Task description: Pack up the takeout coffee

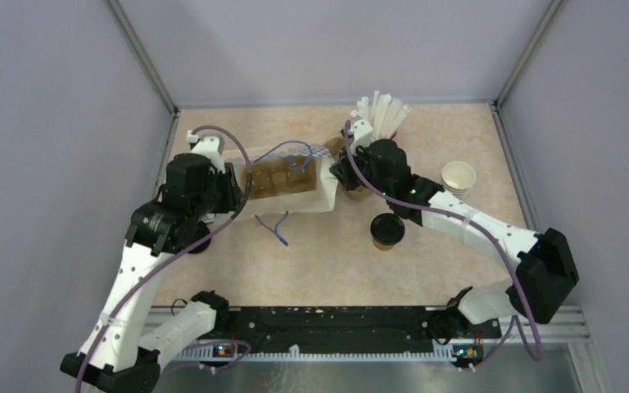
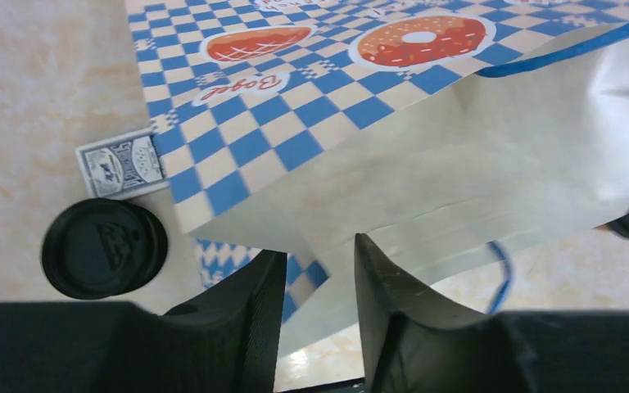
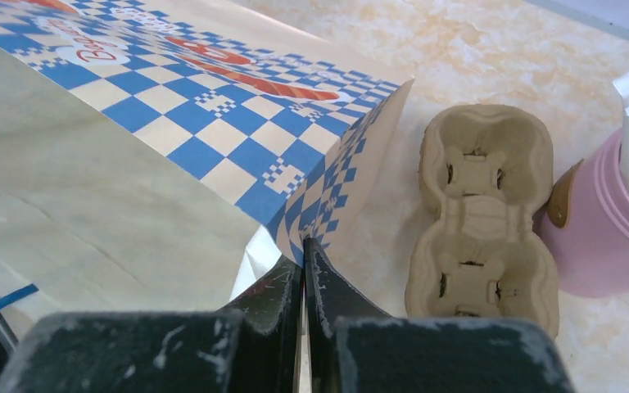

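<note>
Coffee (image 1: 387, 231): likely light, crushable; grip cup wall upright, below lid. Right gripper (image 3: 303, 252) pinches bag (image 3: 156, 139); left gripper (image 2: 319, 250) part-spread.

paper bag (image 1: 311, 196): held up, centre-left, between both grippers
left gripper (image 2: 319, 254): at bag's left end
right gripper (image 3: 304, 250): at bag's right end, on its edge
takeout coffee (image 1: 387, 231): upright, right of bag, in front of right gripper
small card (image 2: 123, 164): flat against bag's edge, just beside coffee
cup carrier (image 3: 483, 217): behind right gripper, just beside straw cup
straw cup (image 1: 381, 115): rear, centre-right
cup stack (image 1: 459, 176): right of right gripper, well apart from bag
</note>
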Controlling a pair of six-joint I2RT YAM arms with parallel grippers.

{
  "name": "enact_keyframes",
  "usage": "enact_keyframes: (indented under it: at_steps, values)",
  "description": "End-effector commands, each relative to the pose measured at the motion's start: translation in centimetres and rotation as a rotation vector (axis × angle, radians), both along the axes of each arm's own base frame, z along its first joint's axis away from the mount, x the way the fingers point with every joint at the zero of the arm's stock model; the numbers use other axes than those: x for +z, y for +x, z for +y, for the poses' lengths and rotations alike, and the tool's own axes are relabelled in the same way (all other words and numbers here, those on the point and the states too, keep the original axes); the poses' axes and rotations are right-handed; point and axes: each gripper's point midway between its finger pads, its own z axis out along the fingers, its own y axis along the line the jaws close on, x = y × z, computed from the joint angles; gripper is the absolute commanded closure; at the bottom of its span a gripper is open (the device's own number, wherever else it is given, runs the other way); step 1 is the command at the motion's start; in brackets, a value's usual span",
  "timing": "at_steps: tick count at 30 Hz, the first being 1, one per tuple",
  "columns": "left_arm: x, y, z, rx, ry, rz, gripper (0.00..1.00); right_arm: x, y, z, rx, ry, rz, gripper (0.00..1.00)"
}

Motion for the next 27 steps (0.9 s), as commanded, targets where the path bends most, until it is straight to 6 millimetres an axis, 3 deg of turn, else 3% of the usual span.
enact_keyframes:
  at_steps: [1,3,10,14,19,27]
  values:
    - [1.7,-1.3,0.3,0.045,-0.058,-0.015,0.5,3.8,-1.0,-0.4,0.019,0.091,-0.123,1.0]
    - [1.8,-1.8,0.3,0.039,-0.054,0.016,0.41,4.4,-1.5,-0.6,0.015,0.127,-0.111,1.0]
    - [0.7,-2.9,1.0,0.065,-0.045,0.051,0.34,5.1,-2.1,-1.0,-0.031,0.21,-0.065,1.0]
    - [1.5,-3.4,-0.1,0.0,-0.079,0.053,0.21,5.2,-2.3,-0.3,-0.041,0.251,0.013,1.0]
    - [1.1,-2.9,-0.8,-0.035,-0.069,0.083,0.17,5.3,-2.5,0.3,-0.039,0.28,0.062,1.0]
    - [3.3,-2.9,-0.4,-0.074,0.008,0.129,0.09,6.1,-2.3,0.4,-0.065,0.284,0.107,1.0]
